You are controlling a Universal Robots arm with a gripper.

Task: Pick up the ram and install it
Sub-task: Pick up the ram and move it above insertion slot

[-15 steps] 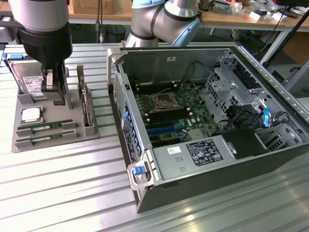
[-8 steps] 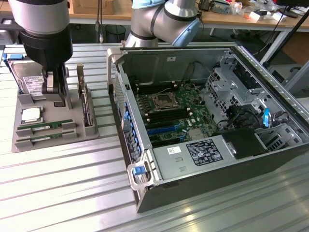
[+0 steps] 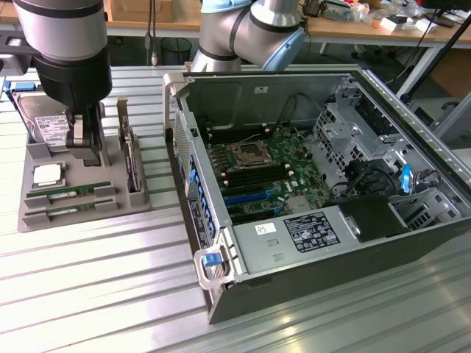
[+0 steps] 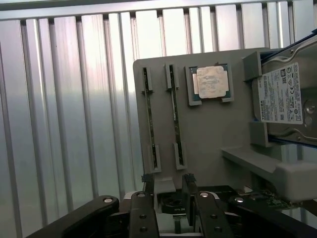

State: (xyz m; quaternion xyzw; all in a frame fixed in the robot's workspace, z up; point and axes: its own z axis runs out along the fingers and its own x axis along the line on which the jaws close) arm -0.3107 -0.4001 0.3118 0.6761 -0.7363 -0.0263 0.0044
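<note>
Exterior view, left of frame: the gripper [image 3: 86,145] hangs part open and empty over the grey tray [image 3: 29,219], its arm [image 3: 59,29] cut off above; the ram [image 3: 70,190] lies in tray slots, lower left.

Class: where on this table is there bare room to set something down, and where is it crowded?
Bare table lies on the camera side of the grey tray and of the computer case. The strip between tray and case is narrow. Crowded: the tray under the open gripper, and the case's inside.
</note>
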